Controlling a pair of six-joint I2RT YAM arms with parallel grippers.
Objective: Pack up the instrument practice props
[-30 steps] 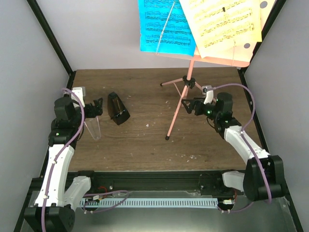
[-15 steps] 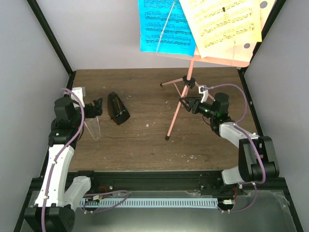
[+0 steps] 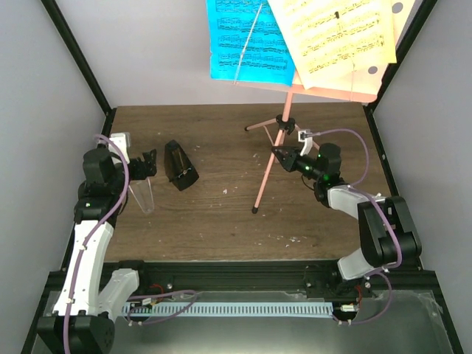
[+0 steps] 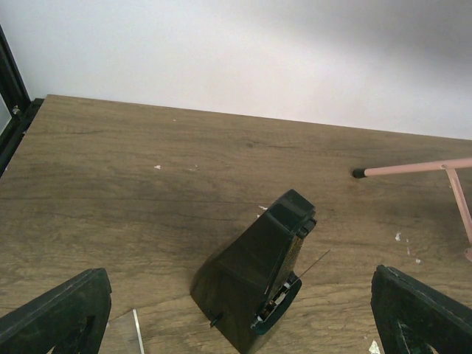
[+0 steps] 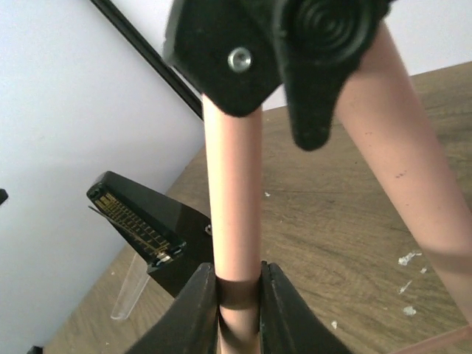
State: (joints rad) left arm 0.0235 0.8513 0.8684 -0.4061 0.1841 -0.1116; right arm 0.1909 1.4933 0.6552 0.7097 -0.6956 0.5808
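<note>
The salmon-pink music stand (image 3: 282,133) stands at the back right of the table. Blue sheet music (image 3: 243,40) and yellow sheet music (image 3: 335,37) rest on its desk. My right gripper (image 3: 279,153) is shut on a pink tube (image 5: 232,184) of the stand just below the black tripod hub (image 5: 236,51); in the right wrist view both fingers press its sides around the gripper (image 5: 237,284). The black pyramid metronome (image 3: 179,166) stands upright on the left. It also shows between the wide-open fingers of my left gripper (image 4: 240,295), which hangs just short of it, left of it in the top view (image 3: 147,164).
A clear plastic piece (image 3: 141,195) lies on the wood by the left arm. A tripod leg's black foot (image 3: 255,210) rests mid-table, another (image 4: 358,173) points back-left. Grey walls and black frame posts close in the sides and back. Small white specks (image 3: 295,238) dot the table.
My right gripper moved left to the stand and closed from wide open onto the pink tube. The stand's desk and pages shifted slightly left. The left arm stayed still.
</note>
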